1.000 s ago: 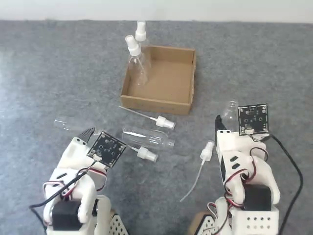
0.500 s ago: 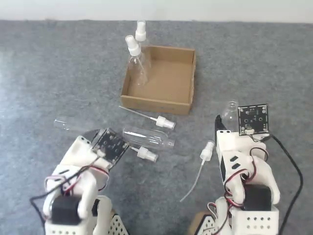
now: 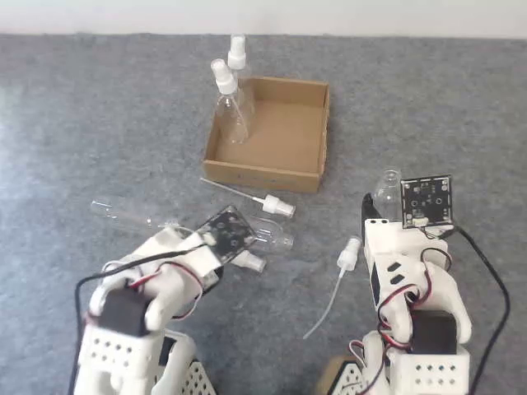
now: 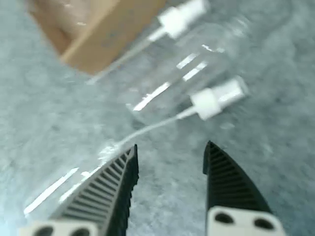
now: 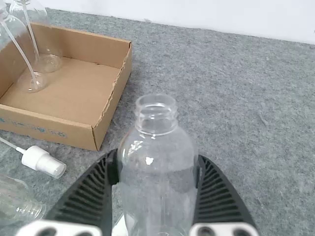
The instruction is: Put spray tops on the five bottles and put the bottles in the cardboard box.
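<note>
The cardboard box (image 3: 306,136) stands at the back middle, with two capped bottles (image 3: 231,111) upright in its far left corner. My right gripper (image 5: 156,160) is shut on an upright, uncapped clear bottle (image 5: 157,132), to the right in front of the box (image 5: 69,93). My left gripper (image 4: 170,160) hovers open just short of a loose spray top (image 4: 216,97). Behind that top lies an uncapped bottle (image 4: 187,64) on its side. A second spray top (image 3: 277,206) lies in front of the box, and a third (image 3: 350,253) beside the right arm.
Another uncapped bottle (image 3: 123,212) lies on the grey carpet at the left. The long dip tubes of the loose spray tops stretch across the carpet between the arms. The right half of the box floor is bare.
My left arm has swung to the right and forward, from beside the left lying bottle to the spray top near the middle bottle. The right arm and its bottle have not moved.
</note>
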Motion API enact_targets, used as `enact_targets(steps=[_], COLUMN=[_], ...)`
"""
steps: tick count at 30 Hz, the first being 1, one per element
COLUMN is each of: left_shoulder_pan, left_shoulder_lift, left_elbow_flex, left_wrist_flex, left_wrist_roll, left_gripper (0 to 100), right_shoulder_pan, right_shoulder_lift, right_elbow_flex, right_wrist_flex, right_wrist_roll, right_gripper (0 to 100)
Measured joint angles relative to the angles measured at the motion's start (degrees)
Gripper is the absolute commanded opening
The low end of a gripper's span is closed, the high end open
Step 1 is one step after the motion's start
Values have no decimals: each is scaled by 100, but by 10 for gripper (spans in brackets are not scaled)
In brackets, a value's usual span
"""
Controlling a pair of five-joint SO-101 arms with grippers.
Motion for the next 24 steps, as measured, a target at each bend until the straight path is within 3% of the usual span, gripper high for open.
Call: enact_targets(steps=[11,24], left_shoulder_pan=[563,1213], left_shoulder_lift=[1653,2840], left_elbow_flex=[-501,-607], left_wrist_flex=[0,-273], left_wrist_roll=[-642,-1187], left_gripper=[196,195], right_shoulder_pan=[0,677], right_shoulder_lift=[0,0], right_elbow_flex=[0,0], right_wrist_flex=[0,-158], right_wrist_roll=[0,0], right_gripper=[47,47])
